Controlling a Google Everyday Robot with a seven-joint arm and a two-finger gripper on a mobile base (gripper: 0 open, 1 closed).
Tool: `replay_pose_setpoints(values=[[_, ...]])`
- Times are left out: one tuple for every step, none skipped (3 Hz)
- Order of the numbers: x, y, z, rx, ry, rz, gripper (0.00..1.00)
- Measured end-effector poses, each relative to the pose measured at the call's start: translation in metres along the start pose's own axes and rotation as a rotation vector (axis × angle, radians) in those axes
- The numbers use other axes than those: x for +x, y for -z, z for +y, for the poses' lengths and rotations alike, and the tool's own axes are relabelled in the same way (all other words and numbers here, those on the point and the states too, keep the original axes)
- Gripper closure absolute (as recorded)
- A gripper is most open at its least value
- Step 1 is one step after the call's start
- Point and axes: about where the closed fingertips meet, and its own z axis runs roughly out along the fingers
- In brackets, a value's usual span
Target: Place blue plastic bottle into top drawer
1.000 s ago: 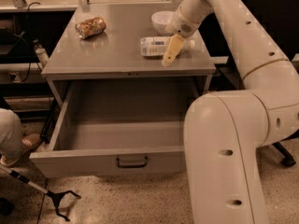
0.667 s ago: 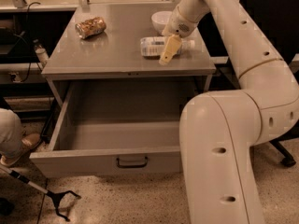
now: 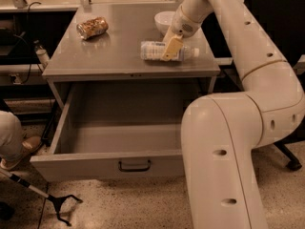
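I see the gripper has edged slightly left in the last second and now sits across the blue plastic bottle. The bottle has shifted slightly; it's on its side on the cabinet top, near the white bowl. The gripper is mostly closed, but I can't tell whether it has hold. Pick likely underway. Bottle is clear, smooth and round, so it may roll. Top drawer is pulled out, flat grey metal.
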Motion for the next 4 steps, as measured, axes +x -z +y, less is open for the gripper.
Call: replay_pose_setpoints(values=[[0.003, 0.016, 0.004, 0.011, 0.015, -0.011, 1.00], [0.005, 0.056, 0.024, 0.028, 0.055, -0.002, 1.00], [0.006, 0.109, 0.062, 0.048, 0.078, 0.004, 1.00], [0.001, 0.156, 0.113, 0.080, 0.058, -0.002, 1.00]])
